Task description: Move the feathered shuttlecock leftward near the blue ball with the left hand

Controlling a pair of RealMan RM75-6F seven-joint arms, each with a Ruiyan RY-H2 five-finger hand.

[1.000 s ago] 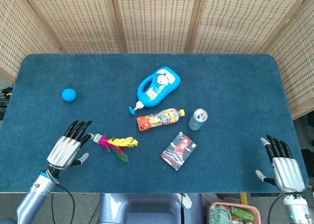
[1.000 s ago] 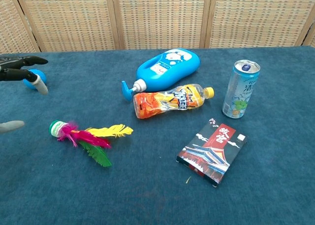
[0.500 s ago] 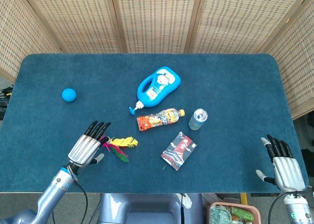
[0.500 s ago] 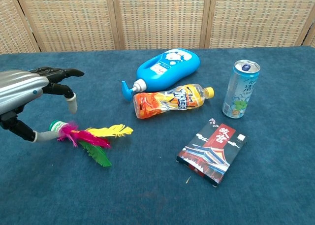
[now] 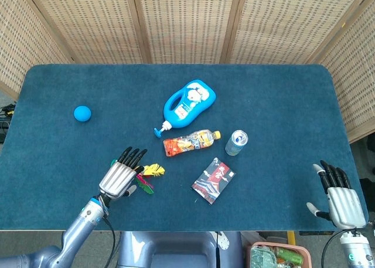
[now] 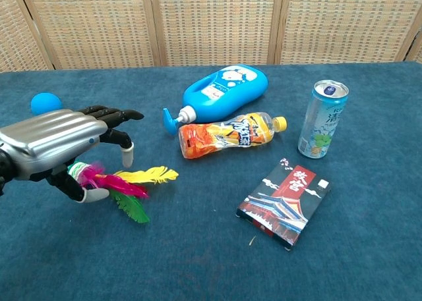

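The feathered shuttlecock (image 6: 135, 181) lies on the blue cloth with yellow, pink and green feathers (image 5: 153, 170) pointing right. My left hand (image 5: 121, 175) (image 6: 58, 143) hovers over its base end with fingers spread, hiding the base in the head view; nothing is held. In the chest view the green-and-white base (image 6: 78, 170) shows just under the palm. The blue ball (image 5: 82, 113) (image 6: 45, 103) rests far to the left and farther back. My right hand (image 5: 340, 196) stays open at the table's near right corner.
A blue pump bottle (image 5: 188, 104) lies at mid table, an orange drink bottle (image 5: 190, 142) below it, a can (image 5: 237, 142) upright to the right, and a printed packet (image 5: 214, 179) nearer the front. The table edge (image 5: 176, 229) runs close behind my left hand.
My left hand moved rightward from beside the shuttlecock's base to over it. The shuttlecock has not shifted. The right hand stayed put.
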